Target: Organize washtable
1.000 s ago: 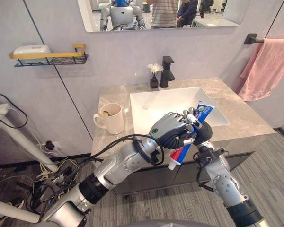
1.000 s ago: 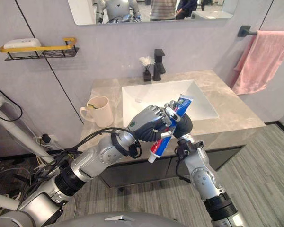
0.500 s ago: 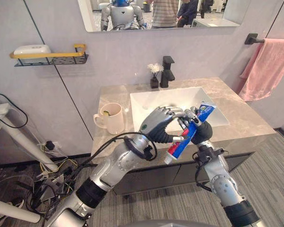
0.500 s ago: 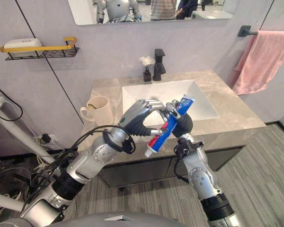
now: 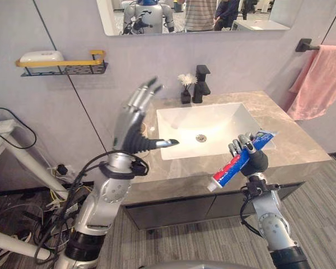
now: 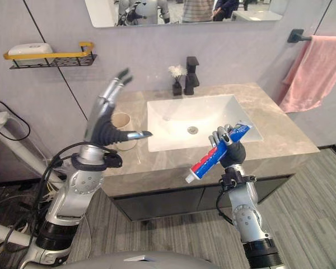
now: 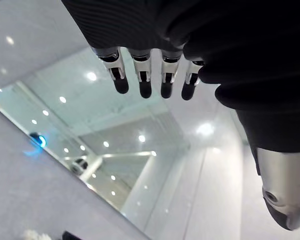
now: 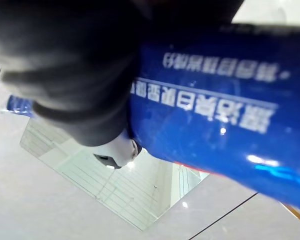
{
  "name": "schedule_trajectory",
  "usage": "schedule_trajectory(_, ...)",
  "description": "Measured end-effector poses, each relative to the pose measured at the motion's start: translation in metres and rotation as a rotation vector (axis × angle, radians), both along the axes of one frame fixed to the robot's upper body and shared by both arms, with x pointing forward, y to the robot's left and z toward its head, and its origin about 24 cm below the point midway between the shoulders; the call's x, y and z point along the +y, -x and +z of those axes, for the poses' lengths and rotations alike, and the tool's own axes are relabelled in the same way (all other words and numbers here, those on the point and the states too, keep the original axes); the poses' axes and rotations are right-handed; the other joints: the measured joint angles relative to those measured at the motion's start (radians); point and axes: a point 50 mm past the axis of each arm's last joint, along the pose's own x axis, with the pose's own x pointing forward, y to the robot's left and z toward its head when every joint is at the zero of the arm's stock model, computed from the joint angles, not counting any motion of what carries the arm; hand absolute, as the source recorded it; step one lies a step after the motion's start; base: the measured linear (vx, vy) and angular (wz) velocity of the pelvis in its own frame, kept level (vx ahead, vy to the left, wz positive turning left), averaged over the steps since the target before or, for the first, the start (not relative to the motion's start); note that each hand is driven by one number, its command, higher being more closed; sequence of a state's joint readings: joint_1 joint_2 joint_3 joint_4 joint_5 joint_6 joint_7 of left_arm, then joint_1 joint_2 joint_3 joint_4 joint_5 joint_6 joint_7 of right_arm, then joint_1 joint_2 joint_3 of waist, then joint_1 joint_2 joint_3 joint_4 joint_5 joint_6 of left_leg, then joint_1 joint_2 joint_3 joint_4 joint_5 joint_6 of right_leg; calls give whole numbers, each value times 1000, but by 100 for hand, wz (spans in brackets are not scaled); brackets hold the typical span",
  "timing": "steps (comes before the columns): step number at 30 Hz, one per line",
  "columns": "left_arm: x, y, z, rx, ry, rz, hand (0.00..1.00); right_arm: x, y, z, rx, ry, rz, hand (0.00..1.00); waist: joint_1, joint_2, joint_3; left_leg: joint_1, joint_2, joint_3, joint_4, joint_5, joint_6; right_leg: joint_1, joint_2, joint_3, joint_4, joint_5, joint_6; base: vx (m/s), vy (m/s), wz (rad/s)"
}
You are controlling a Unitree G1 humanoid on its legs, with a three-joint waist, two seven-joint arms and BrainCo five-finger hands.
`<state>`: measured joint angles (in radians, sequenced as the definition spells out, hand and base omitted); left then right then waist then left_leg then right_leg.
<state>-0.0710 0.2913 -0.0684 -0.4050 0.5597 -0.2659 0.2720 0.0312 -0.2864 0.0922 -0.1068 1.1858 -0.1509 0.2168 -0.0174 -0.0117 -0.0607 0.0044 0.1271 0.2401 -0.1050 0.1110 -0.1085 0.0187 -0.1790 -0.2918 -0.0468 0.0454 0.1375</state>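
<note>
Blue-and-red toothpaste tube (image 5: 228,170), 1: tilted, grasped by my right hand (image 5: 257,161), over the near edge of the countertop (image 5: 294,143), by the sink (image 5: 213,115). My left hand (image 5: 133,131): raised at left, fingers straight, released.

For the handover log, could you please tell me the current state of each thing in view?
toothpaste tube: held tilted, off the counter
right hand: shut on the toothpaste tube
left hand: open, raised, holding nothing
mug: upright on the counter, left of the sink
sink: empty
faucet: no water running
towel: hanging from its bar
</note>
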Motion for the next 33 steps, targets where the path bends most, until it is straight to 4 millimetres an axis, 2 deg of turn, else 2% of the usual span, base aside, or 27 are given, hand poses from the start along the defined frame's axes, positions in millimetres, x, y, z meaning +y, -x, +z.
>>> schedule_trajectory(2, 17, 9, -1, -11, 134, 60, 0, -5, -1, 2, -4, -20, -47, 100, 11, -8, 8, -4, 0, -6, 0, -1, -2, 0, 0, -8, 0, -5, -5, -2, -3, 8)
schedule_trajectory(5, 30, 17, -12, 15, 265, 124, 0, -8, -5, 9, -34, 11, -84, 100, 18, -17, 16, -22, 0, -27, 0, -1, -3, -2, 0, -27, -1, -4, -5, 2, -7, 20)
schedule_trajectory(6, 39, 27, -28, 69, 353, 187, 0, -10, -11, 20, -69, 27, -112, 100, 28, -27, 23, -26, 0, -31, 0, 1, -1, -2, 0, -34, -1, -1, -3, 11, -6, 15)
schedule_trajectory(8, 45, 33, -40, 116, 385, 230, 0, -11, -16, 28, -100, 34, -126, 100, 34, -33, 26, -28, -1, -39, 0, 1, -1, 1, 0, -41, 0, -1, -2, 16, -10, 15)
schedule_trajectory(10, 55, 39, -66, 229, 416, 305, 0, -17, -25, 46, -166, 24, -176, 100, 56, -44, 34, -35, -2, -56, 0, 3, -1, 5, 0, -58, 1, -3, -1, 20, -14, 22)
schedule_trajectory(11, 57, 40, -74, 258, 423, 327, 0, -19, -28, 50, -175, 23, -187, 100, 60, -46, 36, -36, -2, -59, 0, 3, -1, 7, 0, -60, 1, -3, -1, 19, -9, 23)
schedule_trajectory(14, 68, 45, -113, 429, 492, 411, 0, -24, -47, 69, -204, 81, -229, 100, 81, -56, 62, -40, -5, -89, 0, 4, -3, 23, -4, -99, 13, -18, 2, 10, -6, 33)
schedule_trajectory(15, 69, 45, -121, 466, 505, 425, 0, -25, -50, 73, -212, 92, -232, 100, 84, -58, 65, -46, -5, -94, 0, 6, -2, 19, -4, -104, 18, -20, 2, -6, -7, 31)
schedule_trajectory(17, 74, 54, -157, 631, 557, 483, 0, -25, -65, 90, -236, 157, -247, 100, 87, -63, 77, -69, -6, -114, 0, 14, 0, 11, -4, -129, 23, -22, 2, 4, -10, 29)
schedule_trajectory(19, 75, 60, -174, 714, 556, 505, 0, -24, -72, 98, -248, 205, -252, 100, 94, -67, 80, -71, -6, -116, 1, 15, 0, 10, -4, -133, 23, -22, 2, 30, -13, 8)
schedule_trajectory(20, 75, 70, -201, 853, 555, 534, 0, -25, -82, 116, -284, 301, -265, 100, 113, -72, 85, -71, -6, -117, 1, 16, -1, 10, -4, -135, 23, -23, 2, 38, -14, 3)
schedule_trajectory(21, 75, 73, -208, 891, 555, 543, 0, -23, -84, 123, -303, 329, -264, 100, 115, -72, 88, -72, -6, -119, 2, 16, -1, 11, -4, -137, 23, -23, 2, 33, -11, 7)
schedule_trajectory(23, 74, 90, -237, 1054, 549, 559, 0, -11, -95, 156, -389, 448, -265, 100, 119, -71, 109, -78, -5, -130, 8, 18, -1, 10, -3, -144, 23, -23, 2, 4, -5, 10)
schedule_trajectory(25, 71, 100, -249, 1130, 566, 561, 0, -4, -101, 174, -439, 524, -271, 100, 129, -75, 116, -90, -3, -136, 10, 19, -2, 4, -1, -149, 23, -23, 2, -4, -2, 10)
schedule_trajectory(28, 70, 114, -267, 1233, 633, 574, 0, 11, -110, 195, -488, 634, -288, 100, 167, -79, 143, -90, 0, -136, 11, 19, -2, 1, -2, -148, 29, -23, 2, 0, -1, 2)
schedule_trajectory(33, 72, 128, -281, 1323, 653, 610, 0, 29, -117, 217, -535, 778, -356, 100, 197, -88, 182, -100, 0, -142, 11, 23, 2, -7, -3, -155, 40, -24, 0, -25, 14, 4)
